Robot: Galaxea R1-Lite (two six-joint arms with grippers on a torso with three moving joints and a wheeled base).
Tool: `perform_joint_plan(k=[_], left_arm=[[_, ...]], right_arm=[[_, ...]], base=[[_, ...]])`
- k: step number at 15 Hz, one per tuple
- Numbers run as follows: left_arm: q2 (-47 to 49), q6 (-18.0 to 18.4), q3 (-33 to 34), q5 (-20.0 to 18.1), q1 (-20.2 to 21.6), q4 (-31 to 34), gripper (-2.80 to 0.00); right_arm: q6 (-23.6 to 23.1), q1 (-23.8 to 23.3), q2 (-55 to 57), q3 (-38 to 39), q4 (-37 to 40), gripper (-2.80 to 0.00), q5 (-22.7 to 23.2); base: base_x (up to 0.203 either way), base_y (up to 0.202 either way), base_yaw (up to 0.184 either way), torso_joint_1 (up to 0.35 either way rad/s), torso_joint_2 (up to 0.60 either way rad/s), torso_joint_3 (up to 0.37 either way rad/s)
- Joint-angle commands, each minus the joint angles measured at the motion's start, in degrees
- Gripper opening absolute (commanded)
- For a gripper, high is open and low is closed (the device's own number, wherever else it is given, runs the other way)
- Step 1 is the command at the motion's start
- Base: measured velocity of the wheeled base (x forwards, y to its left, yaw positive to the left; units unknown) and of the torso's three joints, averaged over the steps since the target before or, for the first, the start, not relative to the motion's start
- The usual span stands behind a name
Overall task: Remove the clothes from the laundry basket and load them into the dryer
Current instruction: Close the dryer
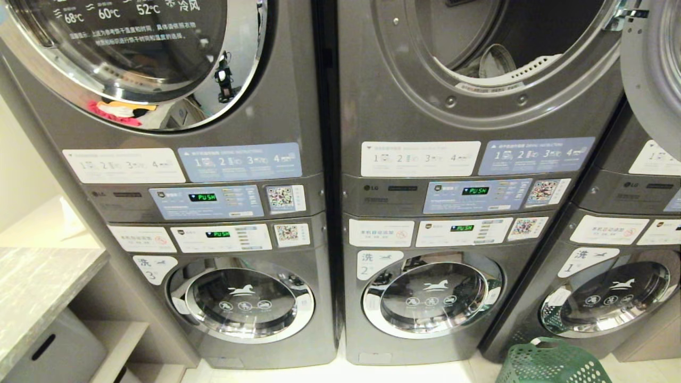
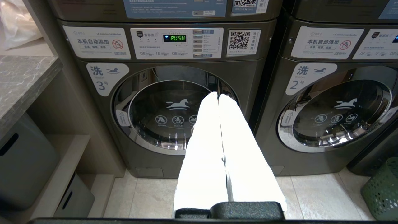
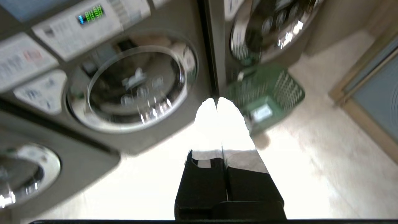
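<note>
Now both your grippers are pressed closed and empty: the left gripper (image 2: 218, 97) faces washer 3 (image 2: 174, 112), the right gripper (image 3: 217, 100) hangs near the green laundry basket (image 3: 267, 93).

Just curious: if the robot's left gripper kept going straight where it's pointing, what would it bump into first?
Probably the round glass door of the grey front-loading washer labelled 3. The shut left gripper points at that door's edge, though depth is hard to judge.
</note>
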Motion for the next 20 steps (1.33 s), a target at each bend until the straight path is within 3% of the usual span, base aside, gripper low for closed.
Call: perform_joint_plan(k=[1, 4, 6, 10, 13, 15, 20], left_arm=[[0.07, 0.02, 0.09, 0.02, 0.02, -0.01, -2.8], [0.07, 0.02, 0.0, 0.02, 0.02, -0.01, -2.8], [0.07, 0.02, 0.08, 0.02, 0.02, -0.01, -2.8], [0.07, 0.02, 0.05, 0.02, 0.02, -0.01, -2.8], [0.07, 0.02, 0.09, 0.02, 0.02, -0.01, -2.8], [0.07, 0.02, 0.09, 0.02, 0.02, -0.01, -2.8], [0.07, 0.02, 0.05, 0.02, 0.02, -0.01, -2.8]], right_arm=[[0.41, -0.06, 12.01, 1.5, -4.08, -2.8, 0.69], [-0.01, -0.91, 25.69, -4.97, -14.58, -2.8, 1.48], [0.26, -2.79, 32.69, -9.36, -17.89, -2.8, 1.81], [0.46, -5.88, 38.7, -10.31, -22.39, -2.8, 1.98], [0.27, -13.9, 40.28, -12.07, -22.93, -2.8, 3.15], [-0.38, -20.29, 39.78, -11.79, -22.92, -2.8, 7.11], [-3.15, -42.49, 31.89, -13.44, -25.17, -2.8, 11.08]], base=[[0.0, 0.0, 0.0, 0.0, 0.0, 0.0], [0.0, 0.0, 0.0, 0.0, 0.0, 0.0], [0.0, 0.0, 0.0, 0.0, 0.0, 0.0], [0.0, 0.0, 0.0, 0.0, 0.0, 0.0], [0.0, 0.0, 0.0, 0.0, 0.0, 0.0], [0.0, 0.0, 0.0, 0.0, 0.0, 0.0], [0.0, 0.0, 0.0, 0.0, 0.0, 0.0]])
